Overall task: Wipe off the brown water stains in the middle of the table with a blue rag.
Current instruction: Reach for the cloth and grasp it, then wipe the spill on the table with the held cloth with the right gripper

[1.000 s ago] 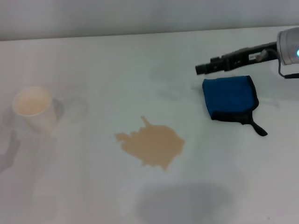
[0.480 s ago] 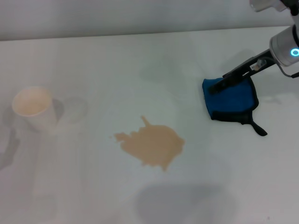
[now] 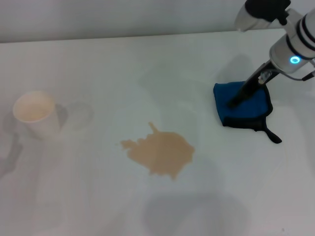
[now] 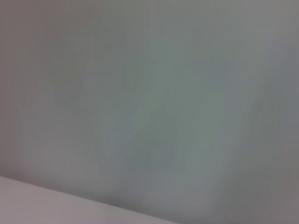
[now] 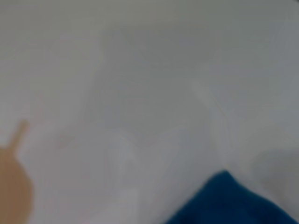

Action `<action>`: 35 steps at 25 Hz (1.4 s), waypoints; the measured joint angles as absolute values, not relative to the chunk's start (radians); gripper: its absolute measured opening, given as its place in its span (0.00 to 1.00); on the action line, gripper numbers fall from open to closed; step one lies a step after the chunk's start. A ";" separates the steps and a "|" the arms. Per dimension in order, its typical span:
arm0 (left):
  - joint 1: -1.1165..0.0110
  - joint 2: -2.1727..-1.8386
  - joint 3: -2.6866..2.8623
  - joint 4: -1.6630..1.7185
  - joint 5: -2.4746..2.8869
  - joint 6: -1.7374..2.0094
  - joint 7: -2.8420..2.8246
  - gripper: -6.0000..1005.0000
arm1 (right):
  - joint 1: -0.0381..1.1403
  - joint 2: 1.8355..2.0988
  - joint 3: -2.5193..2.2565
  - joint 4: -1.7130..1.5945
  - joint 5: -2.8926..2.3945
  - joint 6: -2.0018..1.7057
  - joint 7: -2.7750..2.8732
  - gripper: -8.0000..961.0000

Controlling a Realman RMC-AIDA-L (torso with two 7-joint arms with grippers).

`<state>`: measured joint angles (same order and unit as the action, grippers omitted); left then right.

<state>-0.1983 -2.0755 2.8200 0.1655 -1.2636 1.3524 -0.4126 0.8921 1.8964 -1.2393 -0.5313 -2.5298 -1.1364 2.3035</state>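
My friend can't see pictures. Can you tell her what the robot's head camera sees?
The right pincer reaches down onto a blue rag on a white table. A brown water stain sits apart from the rag in the middle, and a white cup stands at the left.

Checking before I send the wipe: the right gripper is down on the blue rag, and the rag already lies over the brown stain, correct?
Not quite. The right gripper is down on the blue rag, but the head view shows the rag lying apart from the brown water stains, with bare table between them.
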 joint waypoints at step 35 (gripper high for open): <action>-0.210 -2.079 2.821 0.176 -1.261 1.344 -0.440 0.89 | 0.912 1.956 -1.127 -0.542 -2.783 -1.196 2.310 0.24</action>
<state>-0.2102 -2.0786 2.8210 0.1765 -1.2611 1.3437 -0.4404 0.9118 1.9563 -1.1274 -0.5422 -2.7829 -1.1963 2.3104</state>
